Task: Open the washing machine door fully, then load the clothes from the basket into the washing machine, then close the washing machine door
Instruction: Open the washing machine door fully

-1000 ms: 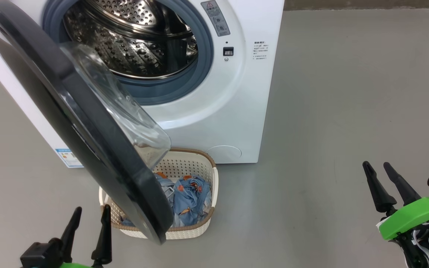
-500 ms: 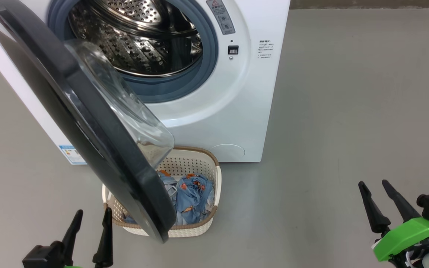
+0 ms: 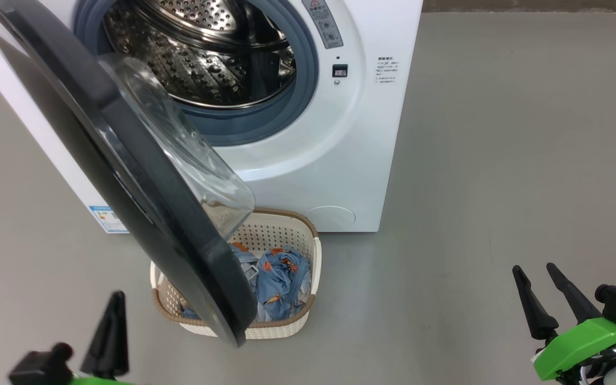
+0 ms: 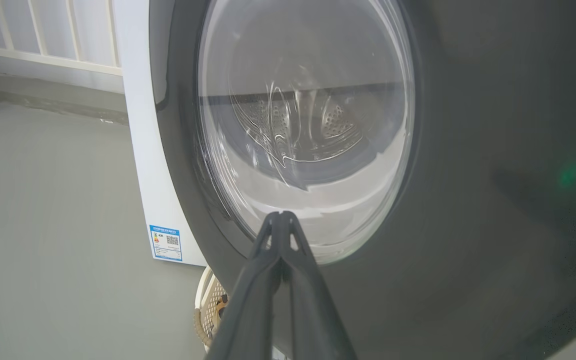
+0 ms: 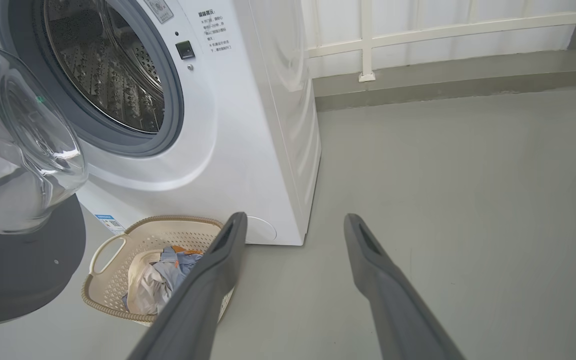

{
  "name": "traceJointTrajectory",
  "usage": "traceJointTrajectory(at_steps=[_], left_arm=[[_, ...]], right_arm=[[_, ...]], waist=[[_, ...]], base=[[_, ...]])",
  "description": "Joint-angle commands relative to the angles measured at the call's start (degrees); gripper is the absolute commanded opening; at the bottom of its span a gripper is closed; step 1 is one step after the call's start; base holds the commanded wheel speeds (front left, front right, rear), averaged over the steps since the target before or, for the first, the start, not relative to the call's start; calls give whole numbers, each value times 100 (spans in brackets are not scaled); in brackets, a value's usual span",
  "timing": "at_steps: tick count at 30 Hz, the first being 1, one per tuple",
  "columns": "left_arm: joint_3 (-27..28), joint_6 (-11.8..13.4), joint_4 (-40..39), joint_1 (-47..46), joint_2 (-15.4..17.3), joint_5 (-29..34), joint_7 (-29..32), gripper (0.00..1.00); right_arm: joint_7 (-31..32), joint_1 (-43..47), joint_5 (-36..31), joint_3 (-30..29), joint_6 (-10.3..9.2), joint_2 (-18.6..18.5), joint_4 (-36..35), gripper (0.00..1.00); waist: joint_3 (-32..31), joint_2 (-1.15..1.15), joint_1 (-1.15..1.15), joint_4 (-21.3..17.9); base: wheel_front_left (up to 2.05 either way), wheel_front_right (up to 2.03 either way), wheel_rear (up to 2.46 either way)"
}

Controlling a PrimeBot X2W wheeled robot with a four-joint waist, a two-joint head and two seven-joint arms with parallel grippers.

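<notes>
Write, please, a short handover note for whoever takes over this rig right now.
Left claw: shut, empty, aimed at the door, outer face.
Right claw: open, empty, low on the right, touching nothing.
Door: open part-way, hanging over the left side of the basket.
Basket: on the floor before the machine, clothes in it; drum looks empty.
Done: door unlatched and swung out.
Left: open door fully, load clothes, close door.
</notes>
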Motion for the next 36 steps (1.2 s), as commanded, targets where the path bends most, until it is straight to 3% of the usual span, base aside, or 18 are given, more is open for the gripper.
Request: traceJointTrajectory(at_steps=[1, 6, 9, 13, 21, 28, 36], left_arm=[[280, -9, -265, -285, 59, -15, -37, 0], [952, -9, -1103, -352, -127, -151, -37, 0], [1020, -9, -1841, -364, -184, -443, -37, 0], [696, -9, -2692, -314, -198, -485, -37, 0], [-591, -3, -3815, -196, -203, -272, 378, 0], [-1914, 66, -3674, -278, -206, -722, 832, 0], [-2349, 241, -2601, -658, -206, -1185, 745, 0]], right_arm=[[-69, 21, -81, 70, 9, -73, -139, 100], [-69, 29, -101, 81, 9, -80, -145, 100], [-69, 42, -98, 41, 9, -82, -165, 100], [-69, 68, -148, -46, 9, -83, -205, 100], [-69, 72, -322, -155, 9, -68, -269, 100], [-69, 81, -401, -178, 9, -49, -312, 100], [-69, 45, -500, -178, 9, -38, -346, 100]], waist=[[2, 0, 0, 17], [13, 0, 0, 51], [36, 0, 0, 86], [75, 0, 0, 141], [141, 0, 0, 194], [162, 0, 0, 239], [194, 0, 0, 253]], base=[[0, 0, 0], [0, 0, 0], [0, 0, 0], [0, 0, 0], [0, 0, 0], [0, 0, 0], [0, 0, 0]])
